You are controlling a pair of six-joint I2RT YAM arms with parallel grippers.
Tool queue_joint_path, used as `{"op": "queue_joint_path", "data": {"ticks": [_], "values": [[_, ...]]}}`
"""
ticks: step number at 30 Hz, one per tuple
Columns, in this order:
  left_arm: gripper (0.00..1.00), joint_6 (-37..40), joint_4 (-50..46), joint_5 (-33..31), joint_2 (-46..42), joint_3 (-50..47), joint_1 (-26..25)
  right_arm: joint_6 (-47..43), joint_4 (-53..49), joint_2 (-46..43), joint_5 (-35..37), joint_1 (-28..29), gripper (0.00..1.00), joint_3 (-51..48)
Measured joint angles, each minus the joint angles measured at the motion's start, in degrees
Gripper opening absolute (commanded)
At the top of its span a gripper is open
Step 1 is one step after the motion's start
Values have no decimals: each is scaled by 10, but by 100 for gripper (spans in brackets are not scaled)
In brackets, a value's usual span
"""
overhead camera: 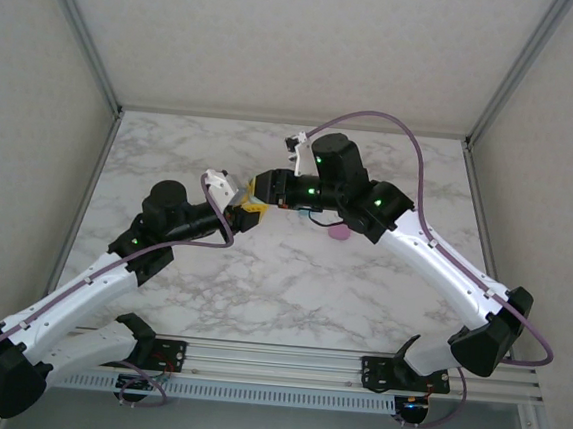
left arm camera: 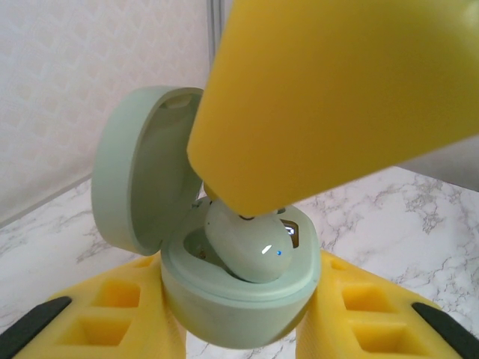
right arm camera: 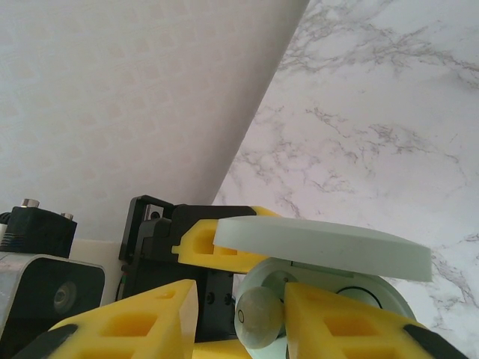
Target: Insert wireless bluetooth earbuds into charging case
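A mint bud (left arm camera: 251,250) is lying tilted in a well of the open case (left arm camera: 239,307), directly beneath a finger (left arm camera: 337,97) of the right tool (right arm camera: 243,303) and midway between the fingers of the left tool (left arm camera: 236,325). Its long axis is leaning toward the lid (left arm camera: 138,164). The left tool is clamping the case by its sides. The right tool is standing slightly open, with a gap showing between one finger and the bud. The bud is looking not yet fully seated, so a short push straight down seems called for. The left wrist view is showing the well and the bud's blue light. The right wrist view is showing the gap. From above, both tools are meeting over the worktop (overhead camera: 290,285).
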Motion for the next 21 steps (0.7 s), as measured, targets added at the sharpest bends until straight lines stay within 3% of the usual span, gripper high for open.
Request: {"op": "queue_joint_path", "data": {"ticks": [18, 21], "values": [[27, 0, 0, 0, -2, 0, 0, -13, 4, -56, 19, 0, 40, -4], [27, 1, 0, 0, -5, 0, 0, -24, 1, -81, 58, 0, 38, -15]]}}
